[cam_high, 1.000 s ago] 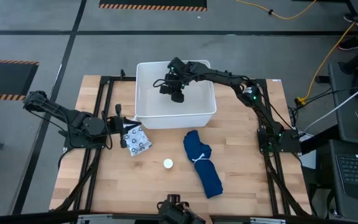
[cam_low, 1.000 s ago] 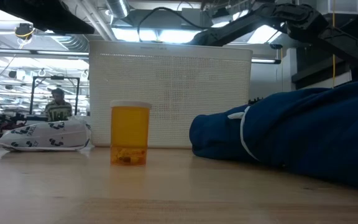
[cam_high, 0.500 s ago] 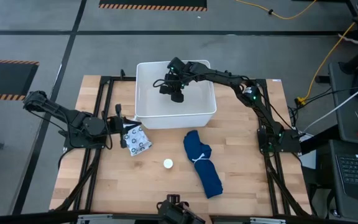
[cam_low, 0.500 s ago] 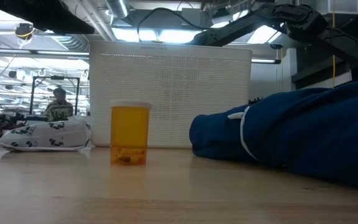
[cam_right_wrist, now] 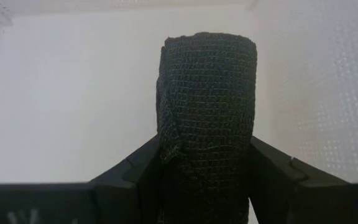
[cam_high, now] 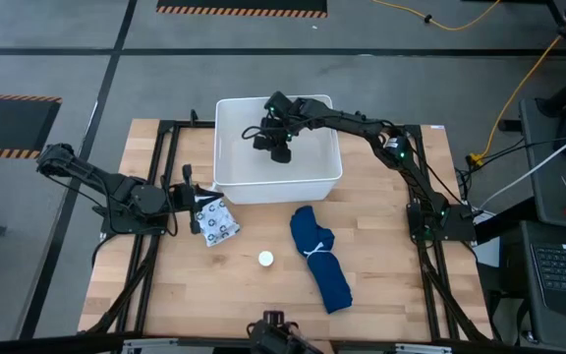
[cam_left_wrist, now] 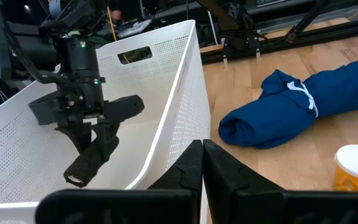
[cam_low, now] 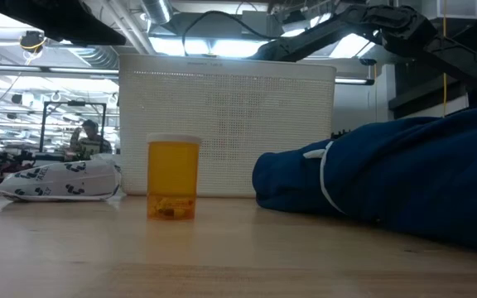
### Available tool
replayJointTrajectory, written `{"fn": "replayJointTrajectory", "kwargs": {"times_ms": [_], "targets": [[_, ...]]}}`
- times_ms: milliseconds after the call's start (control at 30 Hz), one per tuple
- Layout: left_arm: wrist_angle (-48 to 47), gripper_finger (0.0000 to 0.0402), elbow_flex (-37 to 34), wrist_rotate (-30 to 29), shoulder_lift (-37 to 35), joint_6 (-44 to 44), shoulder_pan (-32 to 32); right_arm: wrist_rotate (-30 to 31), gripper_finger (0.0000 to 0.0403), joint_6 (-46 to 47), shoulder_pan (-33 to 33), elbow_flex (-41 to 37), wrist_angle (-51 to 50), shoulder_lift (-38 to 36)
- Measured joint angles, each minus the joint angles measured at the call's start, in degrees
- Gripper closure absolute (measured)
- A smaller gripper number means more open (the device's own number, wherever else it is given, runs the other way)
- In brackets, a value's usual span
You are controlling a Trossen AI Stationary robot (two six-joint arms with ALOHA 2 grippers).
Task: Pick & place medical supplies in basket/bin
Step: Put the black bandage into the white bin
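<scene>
Right wrist view: right gripper point(cam_right_wrist: 205, 180) clamps a soft, light black bandage roll point(cam_right_wrist: 205, 112) mid-body inside the tub point(cam_high: 229, 177); left gripper point(cam_left_wrist: 202, 171), closed, waits beside the tub.

Even overhead light falls on the worktop point(cam_high: 214, 295), with short soft shadows. Bright ceiling lamps glare behind the white tub point(cam_low: 226, 128), backlighting it. Near the right hand's camera, the dark roll point(cam_right_wrist: 205, 99) looks soft.
</scene>
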Motion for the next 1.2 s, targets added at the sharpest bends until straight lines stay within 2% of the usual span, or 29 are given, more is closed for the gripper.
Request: {"fn": "replayJointTrajectory", "kwargs": {"times_ms": [567,900,1000,1200], "targets": [[0.00,0.0394,0.00,0.00,0.00,0.00,0.00,0.06,0.0219,-0.09,0.51,0.00,1.08,-0.01],[-0.02,0.0397,-0.01,0.00,-0.02,0.00,0.00,-0.04,0.0258,-0.09,0.51,0.00,1.15,-0.02],[-0.01,0.0396,0.01,0.00,0.00,0.00,0.00,-0.06,0.0243,-0.09,0.51,0.00,1.41,-0.02],[0.00,0.0399,-0.01,0.00,-0.01,0.00,0.00,-0.06,0.0184,-0.09,0.51,0.00,1.42,-0.02]]}}
